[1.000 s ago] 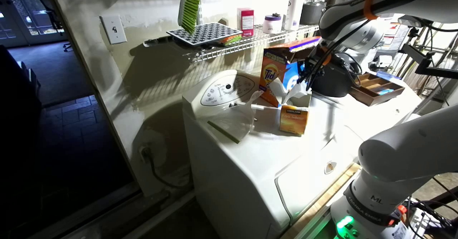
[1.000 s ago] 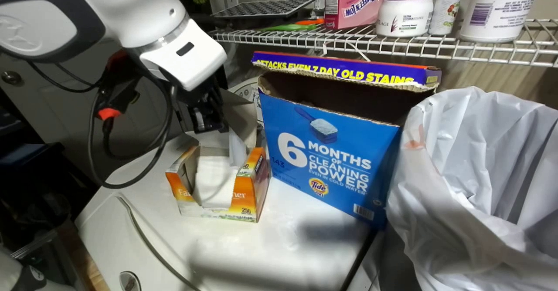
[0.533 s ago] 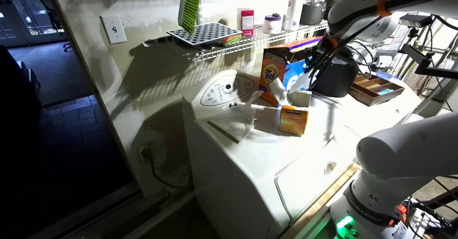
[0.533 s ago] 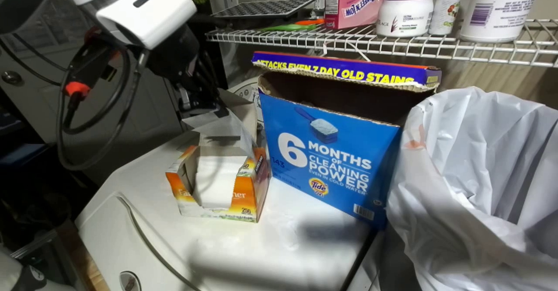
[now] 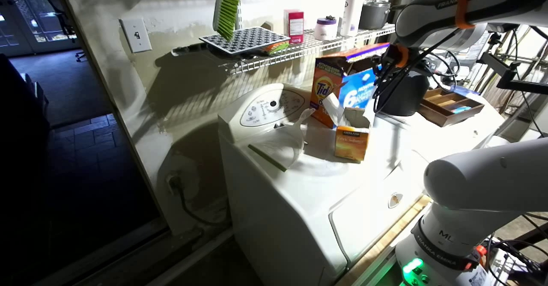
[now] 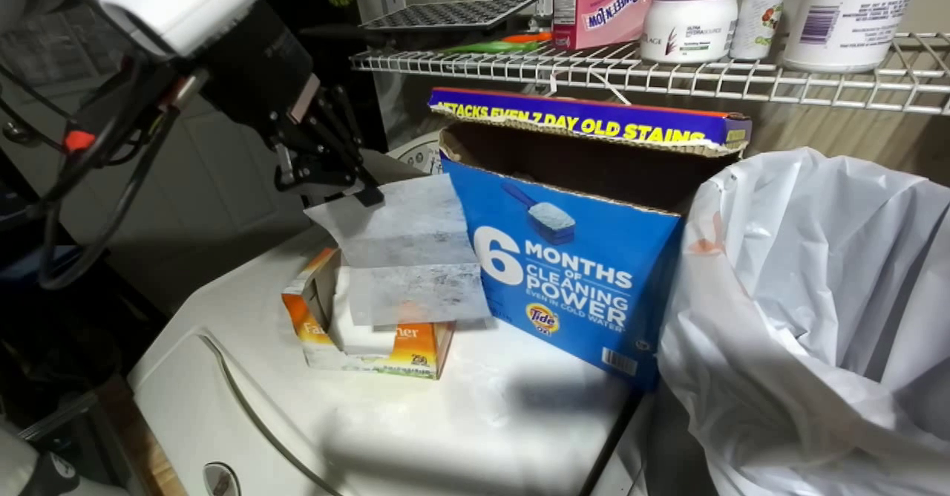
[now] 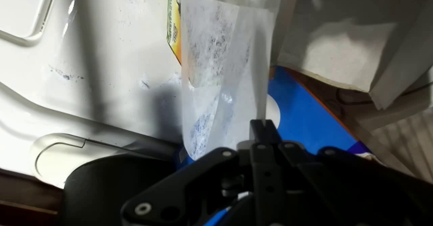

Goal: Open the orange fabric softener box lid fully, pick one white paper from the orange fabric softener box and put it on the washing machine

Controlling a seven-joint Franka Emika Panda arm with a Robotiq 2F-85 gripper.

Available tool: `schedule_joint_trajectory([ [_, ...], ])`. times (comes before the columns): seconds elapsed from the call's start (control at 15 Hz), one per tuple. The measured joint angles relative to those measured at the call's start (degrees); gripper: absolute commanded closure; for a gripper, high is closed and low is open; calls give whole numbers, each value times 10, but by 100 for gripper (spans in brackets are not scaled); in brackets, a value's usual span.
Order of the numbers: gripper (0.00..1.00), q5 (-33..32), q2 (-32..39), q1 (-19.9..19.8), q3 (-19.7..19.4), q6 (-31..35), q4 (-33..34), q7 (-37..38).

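The orange fabric softener box (image 6: pixel 418 351) stands on the washing machine (image 6: pixel 475 429); it also shows in an exterior view (image 5: pixel 352 144). Its lid (image 6: pixel 393 167) is raised at the back, partly hidden behind the paper; its grey inner side seems to show in the wrist view (image 7: pixel 341 50). My gripper (image 6: pixel 369 195) is above the box, shut on the upper edge of a white paper (image 6: pixel 415 247). The paper hangs unfolded with creases, covering part of the box. In the wrist view the fingertips (image 7: pixel 264 128) pinch the paper (image 7: pixel 209 43). More white sheets lie inside the box.
A tall blue and orange Tide carton (image 6: pixel 557 258) stands close beside the small box. A bin with a white plastic liner (image 6: pixel 801 318) is beyond it. A wire shelf (image 6: pixel 631 80) runs above. A translucent dustpan (image 5: pixel 278 144) lies near the dial panel; a wooden tray (image 5: pixel 449 106) sits farther off.
My gripper has risen higher above the box and tilted. The paper has come up out of the box, unfolded, and now hangs in front of the box and the Tide carton.
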Motion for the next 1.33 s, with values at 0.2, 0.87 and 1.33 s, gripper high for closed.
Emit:
schedule_joint_trajectory([
  [0.2,100,0,-4,2,-5,-19,0,0],
  [0.87,100,-29,-39,-48,-19,-58,5,15],
  [1.33,100,-48,18,-59,-35,13,6,-30],
])
